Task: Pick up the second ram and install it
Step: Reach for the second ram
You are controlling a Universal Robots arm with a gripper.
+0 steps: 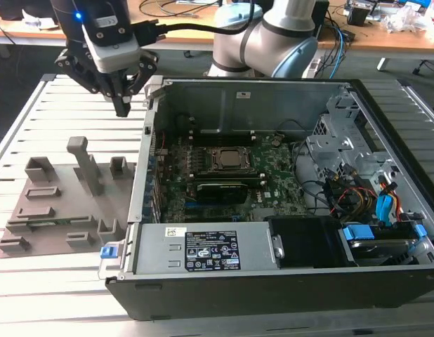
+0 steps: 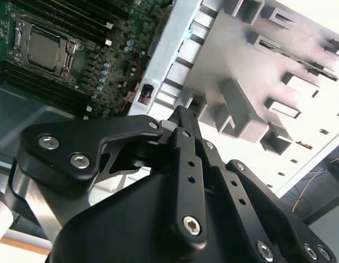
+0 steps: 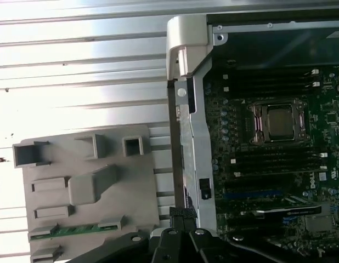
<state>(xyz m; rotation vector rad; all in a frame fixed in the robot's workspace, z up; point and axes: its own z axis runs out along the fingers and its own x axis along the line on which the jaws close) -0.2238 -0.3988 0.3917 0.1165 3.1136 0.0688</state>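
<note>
Currently: black two-fingered pincer (image 1: 123, 105), narrow, empty, hovering at one o'clock of grey plastic holder tray (image 1: 62, 203). Long green circuit-board ram stick (image 1: 54, 223) lies at tray's seven o'clock. Best gripped mid-length, fingers square across its edges.

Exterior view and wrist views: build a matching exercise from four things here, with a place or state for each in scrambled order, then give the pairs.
Things:
1. gripper
2. second ram
3. CPU
4. holder tray

Places or states:
A. seated in its socket inside the case
B. lying on the grey tray
C. on the slatted table, at the exterior view's left of the case
D. up in the air, shut, holding nothing

Pairs: 1-D, 2-B, 3-A, 4-C.
</note>
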